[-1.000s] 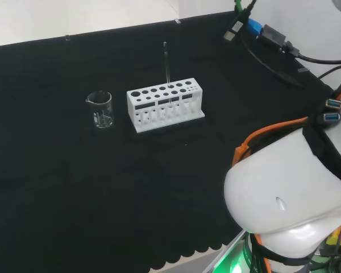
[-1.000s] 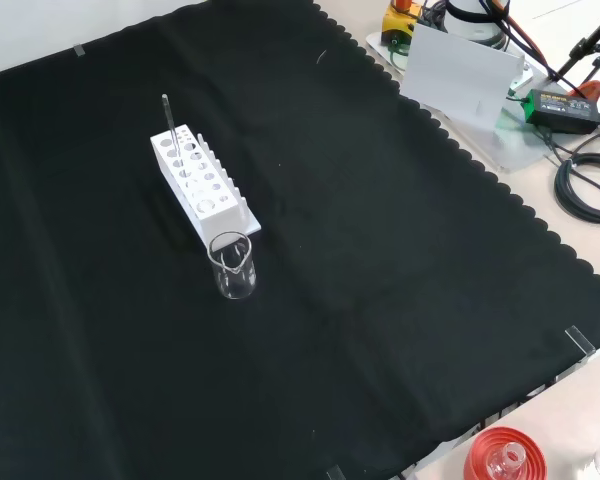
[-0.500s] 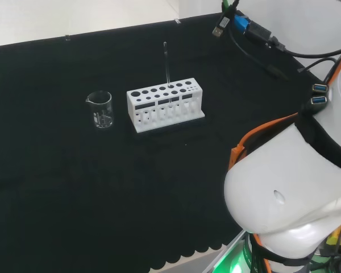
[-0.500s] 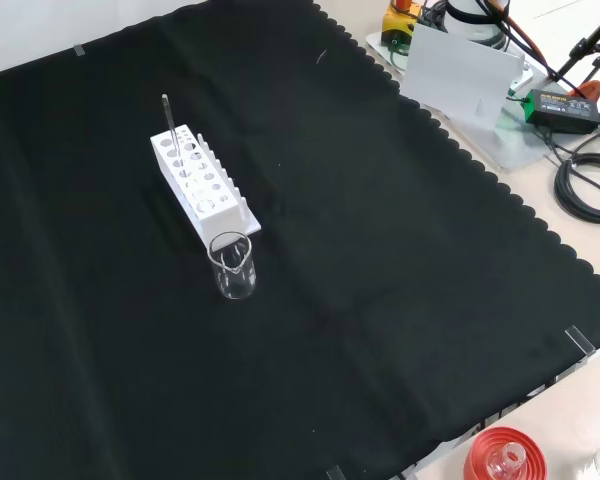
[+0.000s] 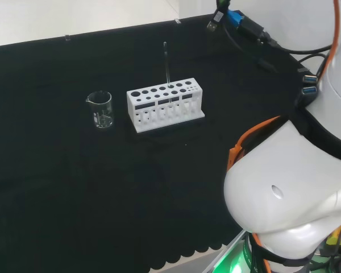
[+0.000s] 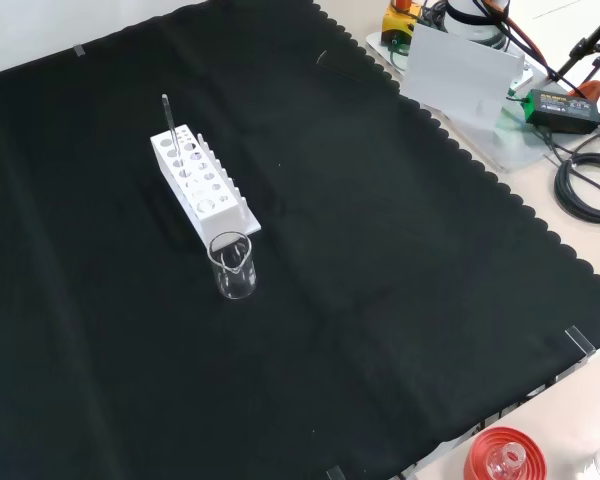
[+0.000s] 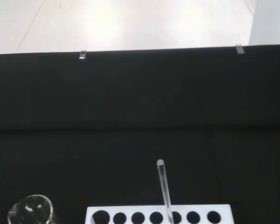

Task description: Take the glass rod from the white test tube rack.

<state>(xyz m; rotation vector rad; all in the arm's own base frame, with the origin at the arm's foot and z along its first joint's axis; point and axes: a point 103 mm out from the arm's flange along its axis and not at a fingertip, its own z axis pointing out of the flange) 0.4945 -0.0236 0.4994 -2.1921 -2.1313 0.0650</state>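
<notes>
Since a second ago, my arm's white links (image 5: 290, 193) at the head view's right have turned and shifted a little, and the cables above them have swung toward the view's top; on the cloth nothing has moved. I cannot tell how the hand's fingers stand.

From the head view I see the glass rod (image 5: 167, 65) standing nearly upright in a back-row hole of the white test tube rack (image 5: 165, 105), right of the rack's middle, its upper part rising well clear of the block. The rack sits inward from the bench's far edge, well away from every corner. A clear beaker (image 5: 100, 109) stands just beside the rack's left end, apart from it.

In the front view the rack (image 6: 202, 180) runs away from the camera, with the rod (image 6: 169, 122) at its far end and the beaker (image 6: 233, 266) at its near end.

My wrist camera faces the rack's top (image 7: 158, 215) along its row of holes, the rod (image 7: 164, 189) rising from one of them.
</notes>
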